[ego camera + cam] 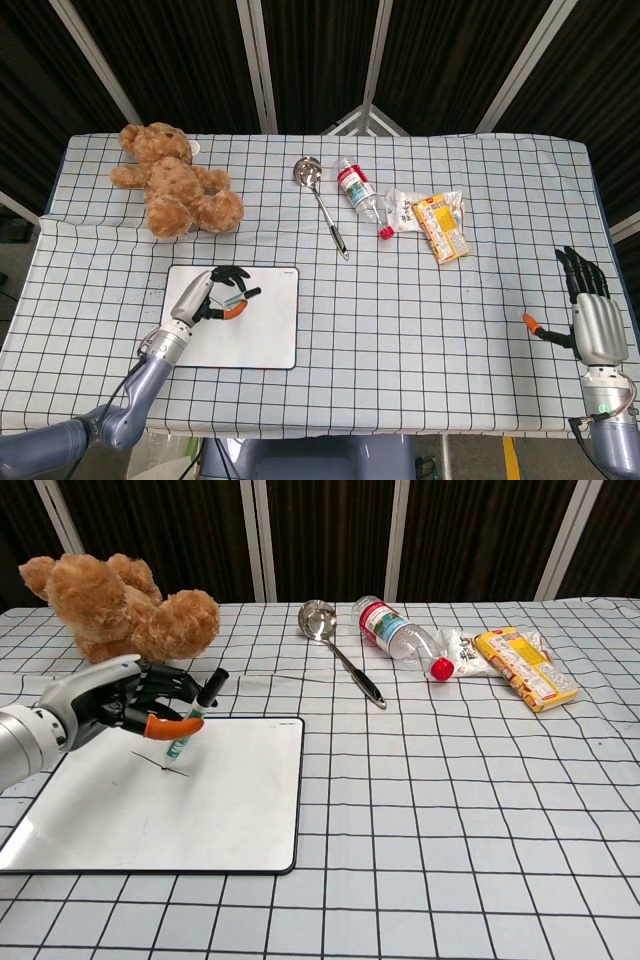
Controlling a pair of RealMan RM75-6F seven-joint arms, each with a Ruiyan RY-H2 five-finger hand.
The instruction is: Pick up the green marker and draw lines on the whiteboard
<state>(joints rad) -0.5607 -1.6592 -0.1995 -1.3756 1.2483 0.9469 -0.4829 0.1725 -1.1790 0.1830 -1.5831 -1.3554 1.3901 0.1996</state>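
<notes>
So the left hand (120, 705) is pinching the green marker with the black cap (192, 720) between thumb and fingers, tip down on the white rectangular dry-erase whiteboard with the dark rim (262, 860), right at the middle of one thin dark line. Looks like the drawing step (pickup's clearly done). Next it probably needs to drag or reposition for another stroke. The right hand (593, 320) hovers with fingers spread, holding nothing, way off by the table edge.

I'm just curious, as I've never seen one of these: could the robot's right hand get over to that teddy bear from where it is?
Probably not easily. The right hand hovers at the table's near right edge, and the teddy bear lies at the far left corner, diagonally across the table.
</notes>
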